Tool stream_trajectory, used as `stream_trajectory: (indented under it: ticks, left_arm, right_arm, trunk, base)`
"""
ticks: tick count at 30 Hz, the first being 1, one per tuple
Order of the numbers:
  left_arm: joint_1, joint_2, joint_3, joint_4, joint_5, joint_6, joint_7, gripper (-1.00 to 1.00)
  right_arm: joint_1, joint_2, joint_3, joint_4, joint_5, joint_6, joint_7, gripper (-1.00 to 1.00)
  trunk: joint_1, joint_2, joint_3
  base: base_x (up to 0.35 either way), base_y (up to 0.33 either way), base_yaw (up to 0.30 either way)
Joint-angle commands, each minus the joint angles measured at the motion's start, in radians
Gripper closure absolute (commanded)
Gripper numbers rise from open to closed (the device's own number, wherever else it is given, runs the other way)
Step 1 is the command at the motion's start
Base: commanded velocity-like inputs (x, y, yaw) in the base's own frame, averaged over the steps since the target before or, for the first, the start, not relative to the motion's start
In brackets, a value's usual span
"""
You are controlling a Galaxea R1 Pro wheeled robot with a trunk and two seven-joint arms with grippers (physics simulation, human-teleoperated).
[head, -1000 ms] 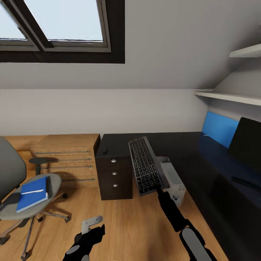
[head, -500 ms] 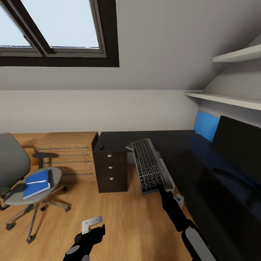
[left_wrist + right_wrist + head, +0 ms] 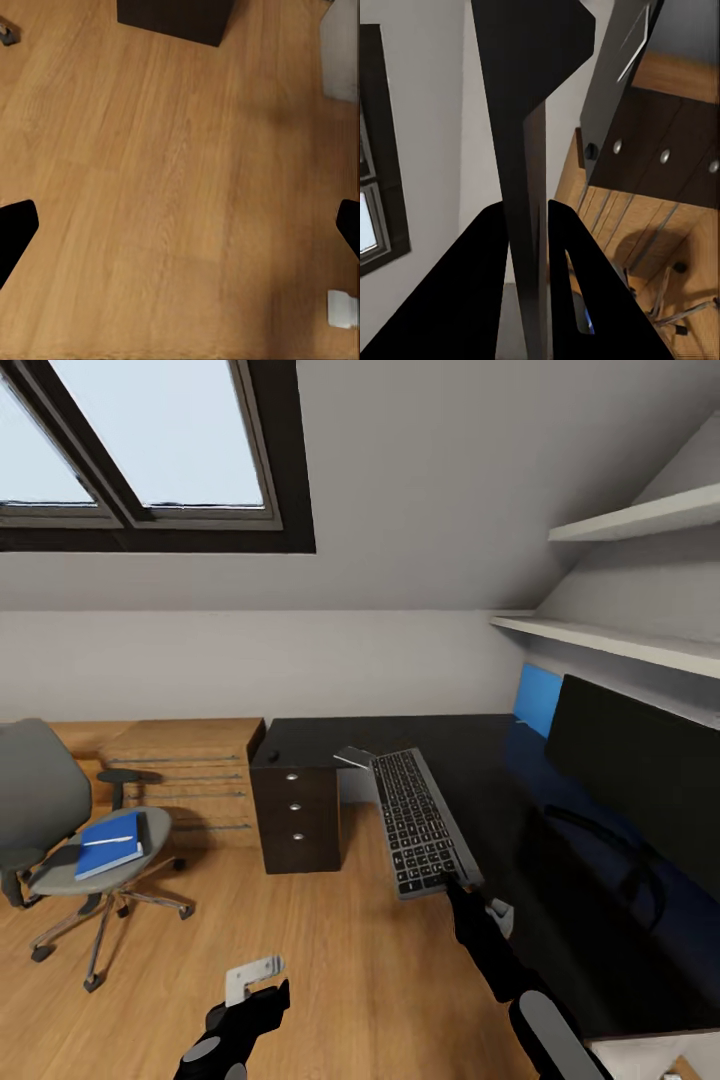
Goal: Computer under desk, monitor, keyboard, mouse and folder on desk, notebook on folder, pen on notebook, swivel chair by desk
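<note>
Bedroom workspace, keyboard carried by your right arm

Desk (image 3: 470,760) far right, monitor (image 3: 640,770) standing on it; swivel chair (image 3: 60,830) far left, blue folder (image 3: 108,845) on its seat; keyboard (image 3: 418,820) raised at the desk's edge, pinched in your right gripper (image 3: 452,882); your left gripper (image 3: 250,985), jaws spread, hangs over floor.
</note>
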Motion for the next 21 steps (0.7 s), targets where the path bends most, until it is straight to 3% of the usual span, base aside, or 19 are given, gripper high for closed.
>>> stream_trajectory:
  ticks: [1,9,10,14,15,16,21]
  left_arm:
    - [-0.001,0.000,-0.001,-0.001,0.011,0.002,0.009,-1.00]
    - [-0.001,0.002,0.001,0.001,0.012,0.002,0.008,-1.00]
    - [-0.001,0.002,0.002,0.001,0.013,0.001,0.007,-1.00]
    - [-0.001,0.003,0.002,0.002,0.013,0.001,0.008,-1.00]
    - [-0.001,0.003,0.002,0.002,0.014,0.001,0.008,-1.00]
    - [-0.001,0.003,0.002,0.003,0.014,0.001,0.008,-1.00]
    - [-0.001,0.003,0.001,0.022,0.012,0.001,0.008,-1.00]
  right_arm:
    - [-0.001,-0.001,0.001,0.001,-0.015,0.003,0.007,1.00]
    - [-0.001,-0.026,-0.013,0.007,-0.019,0.001,0.006,1.00]
    - [-0.002,-0.029,-0.048,0.070,-0.020,0.004,0.006,1.00]
    - [-0.005,-0.031,-0.080,0.120,-0.018,0.043,0.008,1.00]
    - [-0.006,-0.032,-0.100,0.138,-0.018,0.053,0.008,1.00]
    - [-0.010,-0.034,-0.147,0.191,-0.018,0.101,0.009,1.00]
    - [-0.014,-0.040,-0.182,0.226,-0.018,0.137,0.009,1.00]
  trunk:
    - [-0.004,0.006,0.002]
    - [-0.004,0.006,0.002]
    - [-0.004,0.006,0.002]
    - [-0.004,0.006,0.002]
    - [-0.004,0.006,0.002]
    - [-0.004,0.006,0.002]
    - [-0.004,0.006,0.002]
  base:
    - [-0.327,-0.202,0.000]
    - [-0.222,-0.167,0.000]
    - [-0.011,-0.011,0.000]
    - [-0.004,-0.008,0.000]
    - [-0.001,-0.139,0.000]
    - [0.015,-0.249,0.000]
    - [0.058,-0.281,0.000]
